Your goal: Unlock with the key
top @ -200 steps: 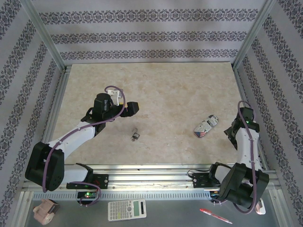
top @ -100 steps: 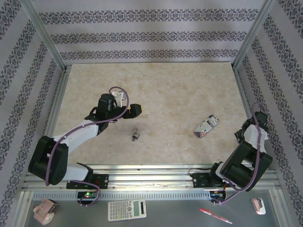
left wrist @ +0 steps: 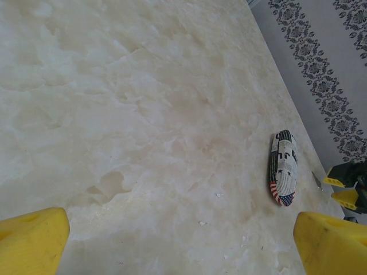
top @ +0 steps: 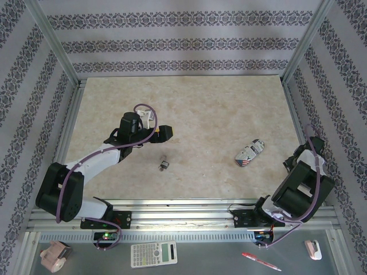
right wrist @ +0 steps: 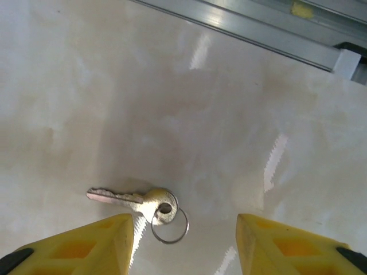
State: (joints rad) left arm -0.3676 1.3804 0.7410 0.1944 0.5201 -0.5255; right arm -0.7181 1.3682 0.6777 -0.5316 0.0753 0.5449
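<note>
**Hazards.** In the right wrist view the key (right wrist: 133, 199) lies flat on the tabletop (right wrist: 241, 114), low and left of centre. It sits just above the finger (right wrist: 74, 243) at the frame's lower left. The right jaws are spread, with nothing between them. Because the key is off-centre in the gap, closing from here would likely shove it sideways rather than pinch it. A thin, flat key may also slip from under the pads, and its loose ring (right wrist: 170, 224) may snag or tip it. A grip on the blade would leave nothing free to enter the padlock (top: 164, 165), which lies well apart, left of centre in the top view.

**Orientation.** The key's long axis runs almost level across the frame, dipping slightly to the right. The blade points toward the left edge, and the bow and ring are at the right end.

The left jaws are spread wide and empty above bare tabletop.
</note>
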